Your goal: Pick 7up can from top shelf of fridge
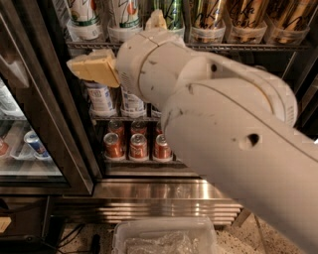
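Note:
Two silvery-white 7up cans [82, 11] [124, 11] with green lettering and a red spot stand in clear cups at the left of the top shelf [238, 47], a thin wire rack. An all-green can [174, 12] and gold cans [206, 15] follow to the right. My gripper [93, 67], yellowish, is in front of the fridge [59, 109], just under the shelf edge and below the two 7up cans, not touching them. My large white arm [223, 124] hides the centre and right of the racks.
Blue-and-white cans [102, 96] stand on the middle rack and red cans [138, 145] on the lower one. The ribbed steel base [149, 198] lies below. The neighbouring cooler [25, 144] is at left. A clear plastic bin [164, 238] sits on the floor.

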Available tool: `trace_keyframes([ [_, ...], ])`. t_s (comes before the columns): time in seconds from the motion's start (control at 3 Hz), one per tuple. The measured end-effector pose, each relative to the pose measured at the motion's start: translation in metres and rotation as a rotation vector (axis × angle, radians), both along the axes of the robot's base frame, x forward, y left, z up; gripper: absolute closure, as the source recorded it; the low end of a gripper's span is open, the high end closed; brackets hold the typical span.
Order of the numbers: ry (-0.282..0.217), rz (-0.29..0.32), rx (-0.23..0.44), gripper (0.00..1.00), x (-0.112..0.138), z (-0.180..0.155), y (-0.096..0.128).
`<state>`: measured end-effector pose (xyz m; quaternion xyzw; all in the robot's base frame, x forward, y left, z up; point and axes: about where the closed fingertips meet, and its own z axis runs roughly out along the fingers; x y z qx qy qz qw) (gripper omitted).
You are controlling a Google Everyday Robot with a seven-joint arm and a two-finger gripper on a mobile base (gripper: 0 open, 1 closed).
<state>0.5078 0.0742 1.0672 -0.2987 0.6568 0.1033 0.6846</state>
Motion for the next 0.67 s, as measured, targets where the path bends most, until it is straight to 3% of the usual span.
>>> trace_keyframes([
  [0.33,-0.001,-0.034,0.060,0.00,0.012,-0.007,-0.015],
  [0.67,0.029,-0.041,0.141,0.00,0.032,-0.013,-0.015],
])
